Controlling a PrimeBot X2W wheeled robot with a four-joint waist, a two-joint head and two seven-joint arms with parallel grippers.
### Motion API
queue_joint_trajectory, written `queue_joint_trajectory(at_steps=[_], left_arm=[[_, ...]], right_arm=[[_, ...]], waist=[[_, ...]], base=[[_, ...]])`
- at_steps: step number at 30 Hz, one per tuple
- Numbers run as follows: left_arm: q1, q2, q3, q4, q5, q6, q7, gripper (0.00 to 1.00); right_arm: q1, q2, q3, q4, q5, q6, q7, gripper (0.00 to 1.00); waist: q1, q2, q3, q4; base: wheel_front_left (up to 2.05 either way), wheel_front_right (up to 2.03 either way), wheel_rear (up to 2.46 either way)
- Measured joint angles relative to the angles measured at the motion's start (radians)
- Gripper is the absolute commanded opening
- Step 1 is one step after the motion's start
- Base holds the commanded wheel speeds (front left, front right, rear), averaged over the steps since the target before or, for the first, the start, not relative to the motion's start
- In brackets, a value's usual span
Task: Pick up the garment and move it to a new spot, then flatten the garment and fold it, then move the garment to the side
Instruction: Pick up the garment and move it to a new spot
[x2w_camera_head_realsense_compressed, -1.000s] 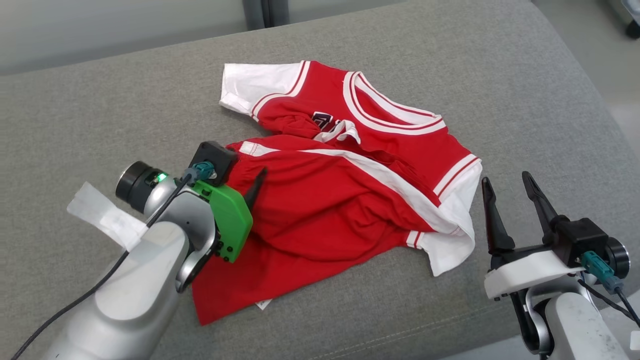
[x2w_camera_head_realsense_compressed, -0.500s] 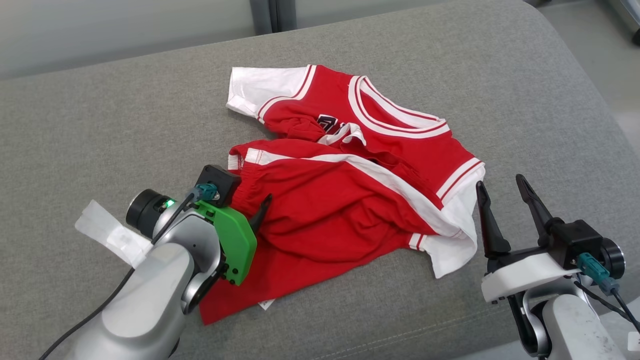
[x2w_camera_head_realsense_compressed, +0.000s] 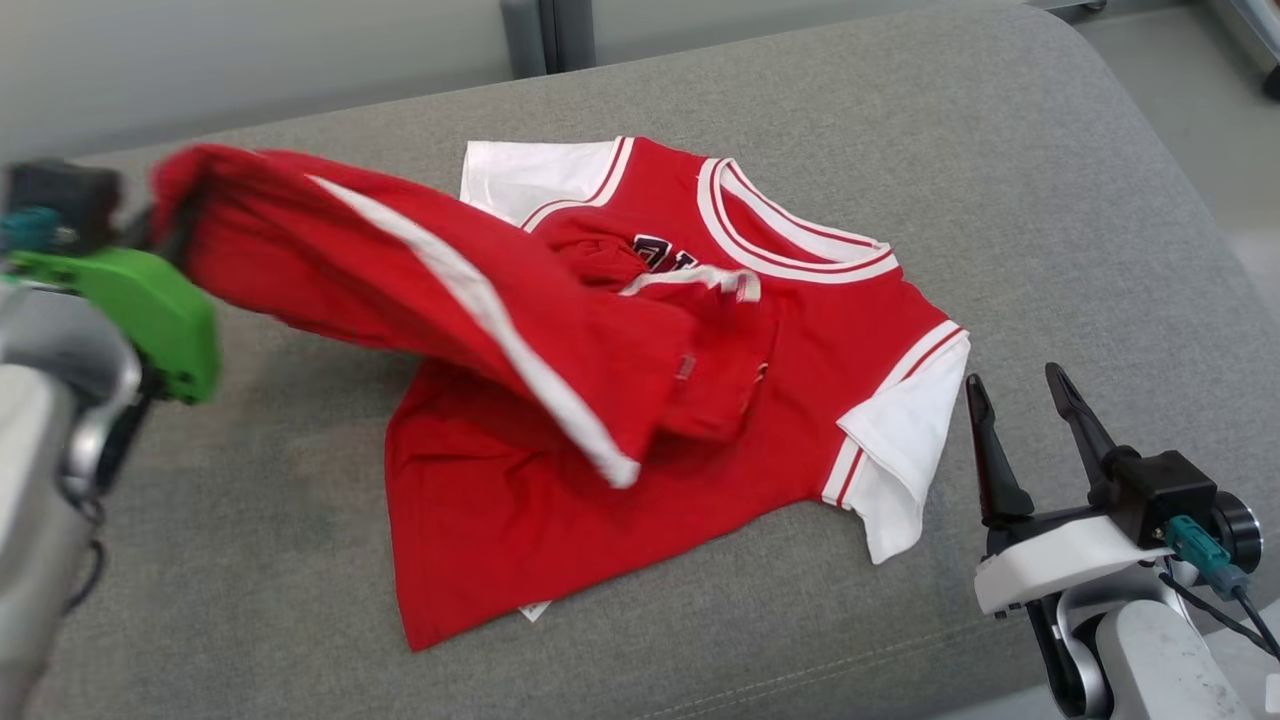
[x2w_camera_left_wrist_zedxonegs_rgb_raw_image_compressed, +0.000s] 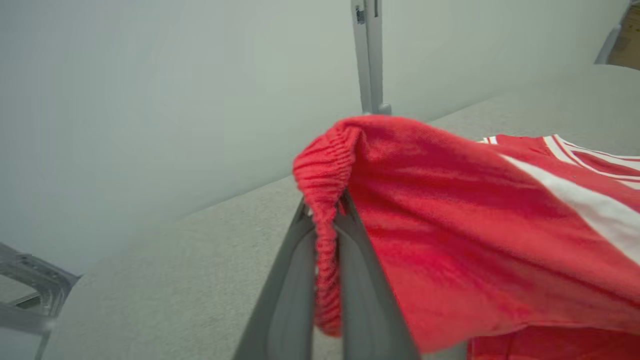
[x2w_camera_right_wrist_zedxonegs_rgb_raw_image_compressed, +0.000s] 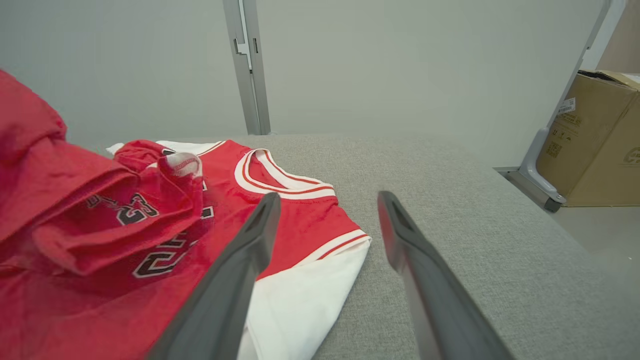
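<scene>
The left gripper (x2w_camera_left_wrist_zedxonegs_rgb_raw_image_compressed: 324, 225) has clamped the ribbed edge of the red white-striped fabric garment (x2w_camera_head_realsense_compressed: 420, 290) and hoisted it leftward above the grey upholstered cushion (x2w_camera_head_realsense_compressed: 1000, 200), the right gripper (x2w_camera_head_realsense_compressed: 1015, 380) idle and spread; best lift until its tail clears the red-and-white jersey (x2w_camera_head_realsense_compressed: 800, 330).

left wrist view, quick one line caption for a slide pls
Left gripper shut on the ribbed edge of the red garment, held up off the grey cushion.

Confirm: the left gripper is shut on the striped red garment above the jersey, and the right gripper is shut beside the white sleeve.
Wrong on the right gripper: it stands open beside the white sleeve, fingers well apart, as the right wrist view shows. The left gripper is shut on the striped red garment.
</scene>
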Motion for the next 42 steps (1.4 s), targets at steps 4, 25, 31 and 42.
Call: queue_joint_trajectory(at_steps=[4, 25, 31, 42], left_arm=[[-0.017, 0.146, 0.111, 0.013, -0.029, 0.032, 0.039, 0.0], [-0.1, 0.504, 0.229, 0.158, 0.014, 0.002, 0.102, 0.0], [-0.088, 0.428, 0.195, 0.187, -0.03, -0.032, 0.104, 1.0], [-0.016, 0.356, 0.212, 0.263, -0.112, -0.031, 0.172, 1.0]], right_arm=[[0.005, 0.0, -0.014, -0.001, 0.0, 0.0, 0.0, 1.0], [0.01, 0.02, 0.003, -0.005, 0.0, 0.012, 0.0, 1.0], [0.0, 0.031, 0.003, -0.002, 0.0, 0.012, 0.0, 1.0], [-0.007, 0.033, -0.031, -0.001, 0.0, 0.007, 0.0, 1.0]], waist=[[0.0, 0.0, -0.005, 0.004], [0.0, 0.0, 0.06, -0.025], [0.0, 0.0, 0.082, -0.051], [0.0, 0.0, 0.091, -0.055]], base=[[0.0, 0.0, 0.0], [0.0, 0.0, 0.0], [0.0, 0.0, 0.0], [0.0, 0.0, 0.0]])
